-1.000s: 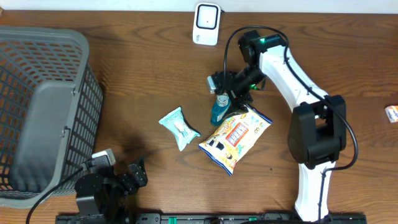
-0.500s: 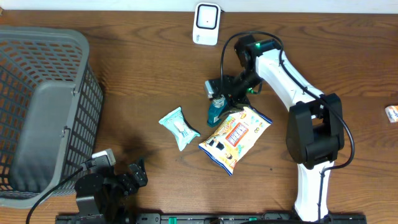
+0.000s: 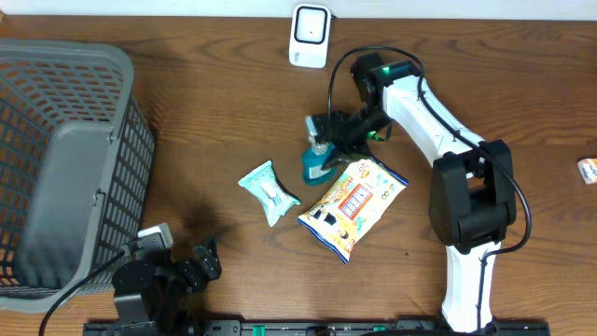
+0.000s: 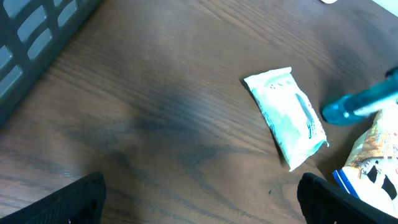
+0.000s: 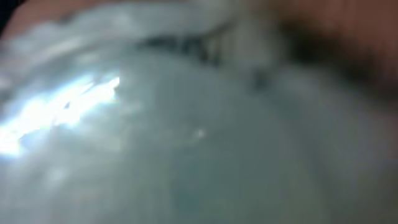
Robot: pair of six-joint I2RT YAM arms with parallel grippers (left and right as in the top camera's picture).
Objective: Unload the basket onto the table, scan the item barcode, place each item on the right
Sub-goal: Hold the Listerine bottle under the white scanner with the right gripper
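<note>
Item: a teal bottle (image 3: 312, 170) near the middle of the tabletop (image 3: 215, 93), a little toward the far edge. It leans, base on the wood, with its cap end up in the right gripper (image 3: 322, 147).
Right gripper: its fingers are closing around the bottle's upper end. The right wrist view is filled by a pale, blurred surface, so no detail of the contact shows there.
Snack bag: a yellow snack bag (image 3: 353, 205) lies flat just beside the bottle's base, on the side toward the near edge.
Packet: a pale green packet (image 3: 268, 191) lies flat near the bottle, on its left, apart from it.
Scanner: a white scanner (image 3: 310, 35) stands at the far edge, well apart from the bottle.
Left gripper: the left gripper (image 4: 202, 186) sits low at the near edge, its fingers (image 4: 74, 199) spread wide and holding nothing.
Basket: a grey basket (image 3: 56, 168) fills the left edge.
Right edge: a small orange-and-white pack (image 3: 588, 170), too small to identify.
</note>
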